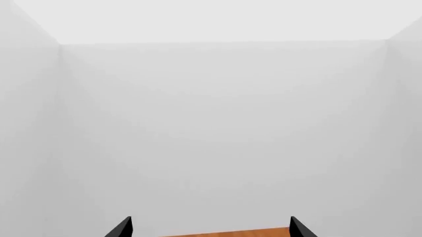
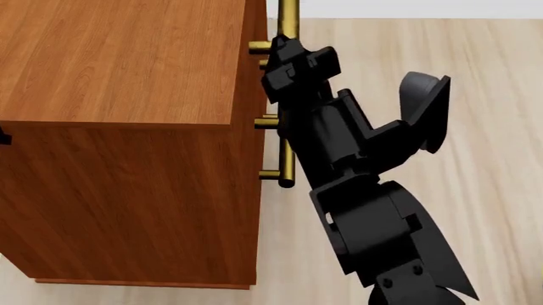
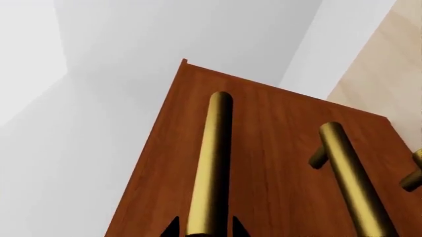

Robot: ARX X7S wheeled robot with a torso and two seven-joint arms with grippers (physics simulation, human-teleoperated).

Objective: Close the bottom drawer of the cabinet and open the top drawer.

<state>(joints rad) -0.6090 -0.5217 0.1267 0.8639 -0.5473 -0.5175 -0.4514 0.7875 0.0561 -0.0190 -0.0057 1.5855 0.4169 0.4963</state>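
Cabinet (image 2: 119, 63): standing left of right arm, drawer fronts facing right gripper (image 3: 203, 228). Fingertips straddling brass bar handle (image 3: 209, 163), clamping unclear. Left gripper (image 1: 209, 228) gaping, empty. Drawer likely rigid, heavy-sliding; gripping bar mid-length advisable, brass possibly slippery.

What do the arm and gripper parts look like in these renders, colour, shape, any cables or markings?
The right arm is matte black all over, built of blocky, faceted link housings, with a dark grey angular shell near the elbow. No cables or markings visible. Both wrist views show only thin, black, pointed fingertips.
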